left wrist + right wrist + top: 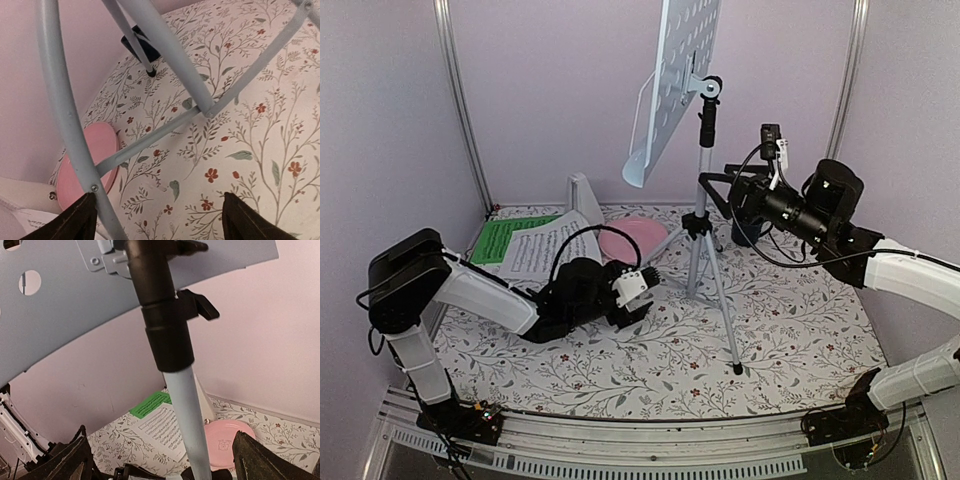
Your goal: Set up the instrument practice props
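No word, number or brand can be read in any view. White music sheet (162, 432), lower centre of the right wrist view: printed staves with notes under a heading line, all too small to read. Green music sheet (150, 404), just behind it: rows of dark print, illegible. Pink plate (242, 432), lower right of the same view: a small outlined emblem near its middle, form unclear. In the top external view, both sheets at left centre show only fine lines of print.
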Tool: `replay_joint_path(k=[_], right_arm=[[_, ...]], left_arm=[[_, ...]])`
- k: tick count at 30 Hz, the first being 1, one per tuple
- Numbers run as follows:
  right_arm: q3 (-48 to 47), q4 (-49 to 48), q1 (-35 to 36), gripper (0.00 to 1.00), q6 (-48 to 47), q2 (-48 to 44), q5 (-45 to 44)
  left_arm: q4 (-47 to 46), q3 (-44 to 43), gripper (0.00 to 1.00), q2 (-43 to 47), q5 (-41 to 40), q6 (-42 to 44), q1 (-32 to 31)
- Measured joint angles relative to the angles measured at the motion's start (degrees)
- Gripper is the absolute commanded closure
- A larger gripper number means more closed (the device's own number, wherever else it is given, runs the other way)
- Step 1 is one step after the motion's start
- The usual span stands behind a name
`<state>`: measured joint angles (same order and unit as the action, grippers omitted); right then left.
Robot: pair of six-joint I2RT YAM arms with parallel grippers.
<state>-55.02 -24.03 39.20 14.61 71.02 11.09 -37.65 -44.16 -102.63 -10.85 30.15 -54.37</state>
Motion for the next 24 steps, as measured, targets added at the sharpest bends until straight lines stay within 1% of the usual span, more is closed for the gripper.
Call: replay_joint_path(k=[5,7,9,13,17,20,24], right_arm=[[4.9,7.2,-0.7,0.01,2.0,-4.0,0.0],[7.1,9.7,-0.8,0.00,2.8,-5.4,0.0],[9.1,11.8,-0.7,0.03,3.5,-6.3,0.0],[11.7,15.4,-0.8,0.09,4.9,-6.9,0.1],[14.3,18.1,-0.8,0.17,6.4,-6.9,0.5],[15.5,19.3,-0.7,0.19,7.2,-6.8,1.4],[16.7,20.0,-0.8,0.21,7.9,-5.6,2.2]], left_arm=[[1.6,0.9,0.17,2.5,8.8,-5.7,0.9],[2.1,1.1,0.19,3.6,11.6,-7.7,2.2],[2.3,1.2,0.21,4.7,13.7,-9.2,4.1],[2.6,1.8,0.22,6.8,17.4,-11.5,7.6],[4.0,1.9,0.25,9.0,23.6,-14.2,12.3],[6.7,0.5,0.29,8.5,27.7,-15.3,15.4],[9.7,-3.0,0.34,5.7,31.3,-15.7,17.0]])
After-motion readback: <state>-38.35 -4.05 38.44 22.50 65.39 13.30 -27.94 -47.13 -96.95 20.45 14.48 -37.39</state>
